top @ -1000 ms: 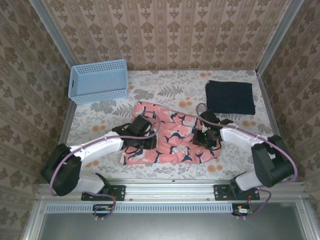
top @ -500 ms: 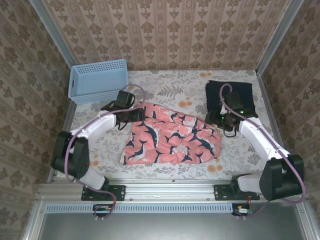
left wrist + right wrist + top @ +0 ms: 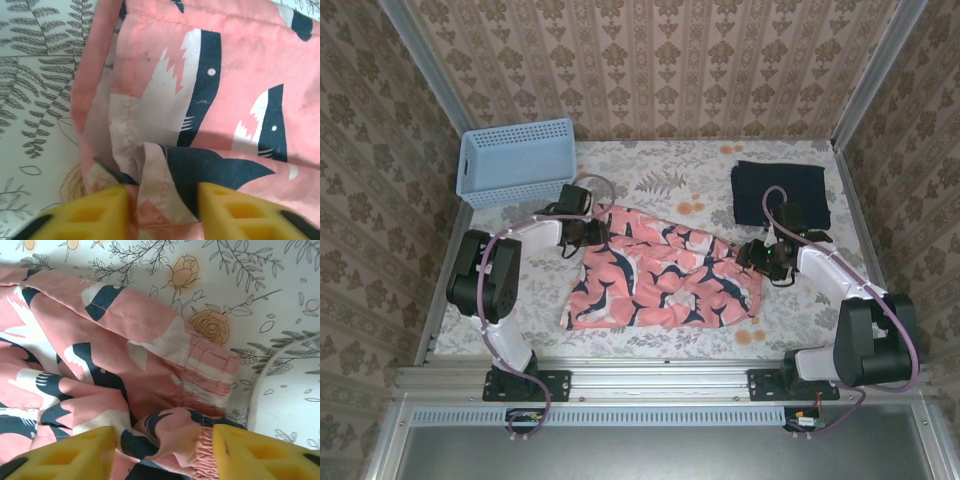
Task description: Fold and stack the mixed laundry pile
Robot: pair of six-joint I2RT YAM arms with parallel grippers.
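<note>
The coral-pink garment (image 3: 660, 285) with navy and white print lies spread in the middle of the table. My left gripper (image 3: 582, 232) sits at its far left corner. In the left wrist view, a raised fold of the pink cloth (image 3: 240, 75) lies between the left gripper's (image 3: 162, 200) yellow fingers. My right gripper (image 3: 760, 258) is at the far right corner. In the right wrist view, the right gripper (image 3: 165, 440) is closing on a bunch of the gathered waistband of the pink cloth (image 3: 75, 340). The plain navy garment (image 3: 782, 195) lies folded at the back right.
A light blue perforated basket (image 3: 515, 160) stands at the back left corner. The floral tablecloth (image 3: 650, 170) shows bare behind the pink garment and along its left side. Patterned walls close in three sides.
Both grippers left the garment's near middle and went to its far corners. They opened on the way and are now closing again on the cloth. The right gripper moved out toward the navy garment.
</note>
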